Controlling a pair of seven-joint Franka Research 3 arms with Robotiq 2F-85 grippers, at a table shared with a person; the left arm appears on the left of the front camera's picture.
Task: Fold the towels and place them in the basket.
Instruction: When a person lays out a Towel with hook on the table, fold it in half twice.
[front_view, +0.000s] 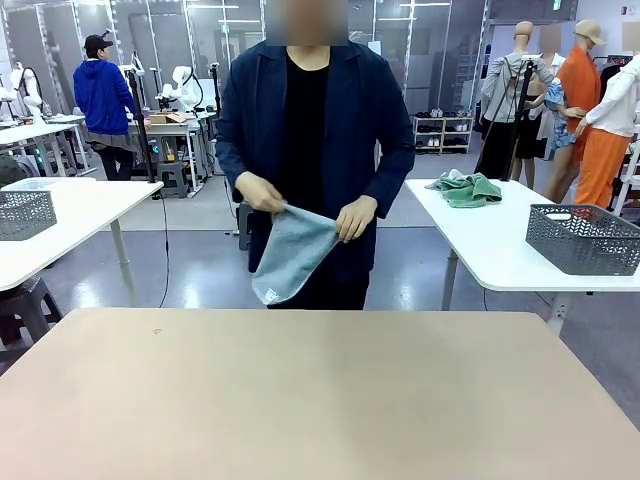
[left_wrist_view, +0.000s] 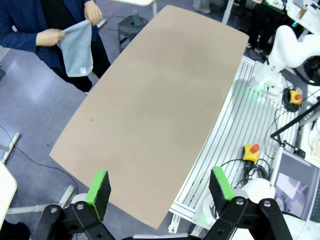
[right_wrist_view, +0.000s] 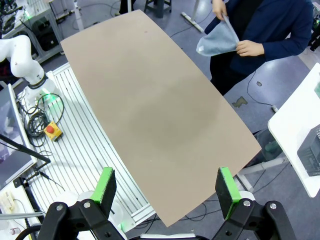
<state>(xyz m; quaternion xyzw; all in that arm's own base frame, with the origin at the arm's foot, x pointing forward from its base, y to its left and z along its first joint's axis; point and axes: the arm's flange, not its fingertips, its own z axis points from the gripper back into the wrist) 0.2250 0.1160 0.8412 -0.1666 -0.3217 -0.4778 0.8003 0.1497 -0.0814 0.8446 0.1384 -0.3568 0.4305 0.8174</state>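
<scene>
Your left gripper and right gripper sit wide, empty. Far side, person holds limp pale-blue terry towel beyond smooth beige tabletop; green towel crumpled far right.

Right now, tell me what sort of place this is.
Probably a robotics lab: emergency-stop buttons and a monitor by a slotted aluminium base beside the table, with more worktables around.
</scene>
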